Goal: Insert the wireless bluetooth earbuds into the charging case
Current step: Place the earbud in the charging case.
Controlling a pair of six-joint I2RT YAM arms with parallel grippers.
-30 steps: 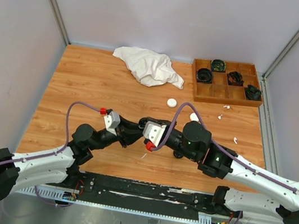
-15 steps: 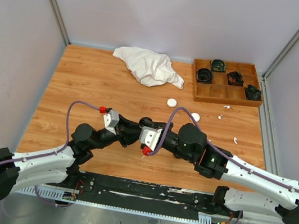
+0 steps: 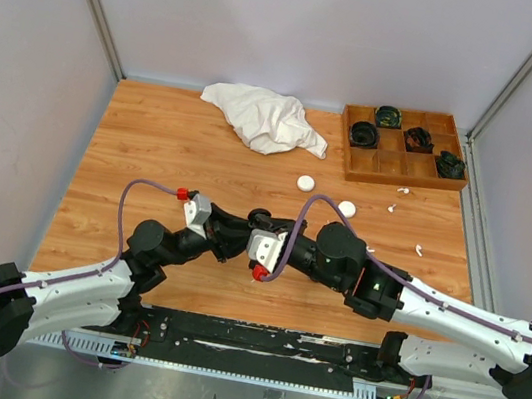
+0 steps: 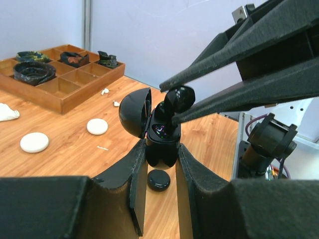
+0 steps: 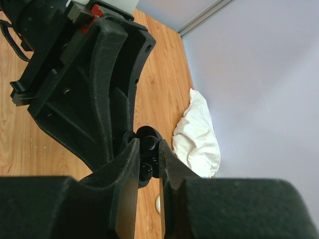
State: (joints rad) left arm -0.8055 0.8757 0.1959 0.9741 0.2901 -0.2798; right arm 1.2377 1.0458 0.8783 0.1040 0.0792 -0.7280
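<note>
Stretching inward, the left arm (image 3: 80, 287) and right arm (image 3: 450, 315) meet well above the middle of the desk. The left fingers (image 4: 130, 169) clench the black case (image 4: 162, 149) upright, lid open. The right fingers (image 4: 224, 97) pinch a black earbud (image 4: 180, 97), held at the case's open mouth.

Bright, even, diffuse light throughout; the wooden table (image 3: 154, 141) carries only faint, soft-edged shadows. Left wrist view: small highlights glint on the glossy black charging case (image 4: 160, 147) and black earbud (image 4: 180, 98). Both wrist-view foregrounds are dark.
</note>
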